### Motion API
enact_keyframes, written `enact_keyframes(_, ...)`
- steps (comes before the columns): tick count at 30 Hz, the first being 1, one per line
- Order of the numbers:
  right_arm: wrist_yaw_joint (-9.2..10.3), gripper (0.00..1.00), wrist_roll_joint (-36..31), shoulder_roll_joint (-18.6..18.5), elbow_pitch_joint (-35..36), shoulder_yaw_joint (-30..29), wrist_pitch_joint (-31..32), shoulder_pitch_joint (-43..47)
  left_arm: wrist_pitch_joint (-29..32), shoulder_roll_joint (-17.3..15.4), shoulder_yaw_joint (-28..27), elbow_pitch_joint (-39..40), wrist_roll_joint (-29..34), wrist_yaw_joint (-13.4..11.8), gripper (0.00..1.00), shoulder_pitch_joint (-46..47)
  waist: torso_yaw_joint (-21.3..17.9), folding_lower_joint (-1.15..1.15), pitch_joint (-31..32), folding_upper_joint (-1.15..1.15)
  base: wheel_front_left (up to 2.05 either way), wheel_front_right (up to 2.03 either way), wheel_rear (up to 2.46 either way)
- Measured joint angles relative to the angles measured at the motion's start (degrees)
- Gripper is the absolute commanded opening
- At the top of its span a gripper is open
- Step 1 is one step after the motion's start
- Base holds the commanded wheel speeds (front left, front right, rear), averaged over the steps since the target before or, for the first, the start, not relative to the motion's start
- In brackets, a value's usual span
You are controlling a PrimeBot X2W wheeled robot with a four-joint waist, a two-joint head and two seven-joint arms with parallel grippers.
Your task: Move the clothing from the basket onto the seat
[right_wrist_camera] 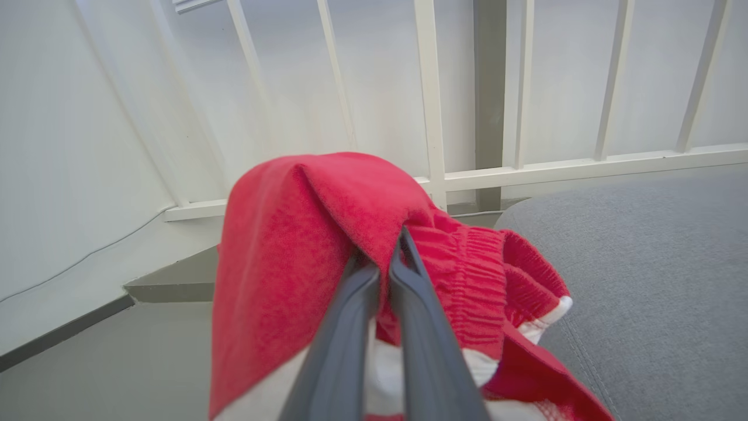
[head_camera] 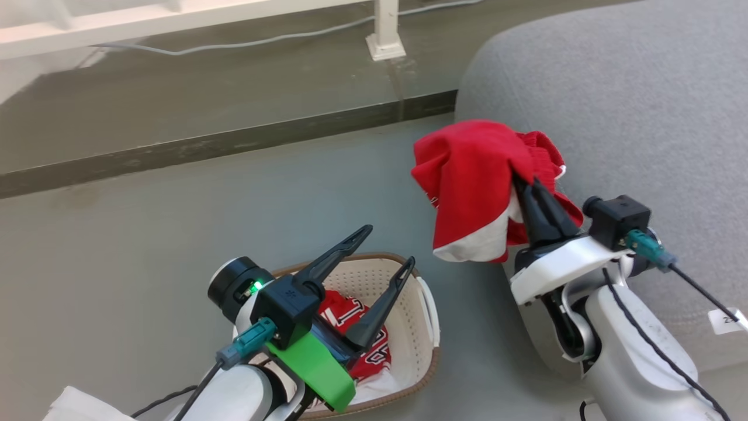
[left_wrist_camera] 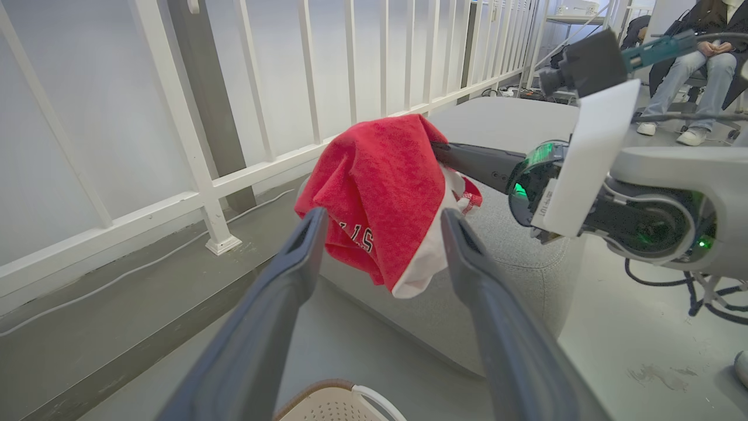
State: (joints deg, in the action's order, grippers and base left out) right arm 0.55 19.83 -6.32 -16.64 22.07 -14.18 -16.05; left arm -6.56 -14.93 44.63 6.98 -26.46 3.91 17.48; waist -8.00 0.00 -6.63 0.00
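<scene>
Currently held: one red garment with white trim (head_camera: 467, 169), pinched at a fold beside its ribbed waistband by the right gripper (head_camera: 522, 186), whose two fingers are pressed together on the cloth.
Where it hangs: above the left edge of the seat (head_camera: 613, 105), a large grey cushion. Part of the cloth is over the cushion and part over the floor (head_camera: 234, 204). Whether it touches the seat cannot be told.
Left gripper (head_camera: 390, 244): fingers spread wide, holding nothing, poised above the basket (head_camera: 365, 275).
Basket: cream with a brown rim, on the floor near the seat's left edge. Inside lies a second garment (head_camera: 334, 309), red and white with lettering.
Progress, as a judgement: the first garment is in transit and not yet set down; the second is not yet picked up.
Risk one: letting go here would likely land the cloth on the rounded edge, where its overhanging weight could drag it to the floor. Carrying it toward the seat's middle first would avoid that.
Risk two: the grip catches only a small fold, so a quick swing could pull it free.
Count: two garments, one basket, one seat, two grippers, one seated person (left_wrist_camera: 689, 64) beyond the seat.
</scene>
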Motion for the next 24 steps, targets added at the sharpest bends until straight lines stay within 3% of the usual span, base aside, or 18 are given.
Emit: enact_keyframes(24, 1.66, 0.0, 0.33, 0.82, 0.76, -9.65, -0.09, -1.19, 2.21, -1.25, 0.44, 1.88, 3.04, -1.43, 1.0, 0.12, -11.23, 0.0, -6.8, 0.0, 0.0, 0.0, 0.0)
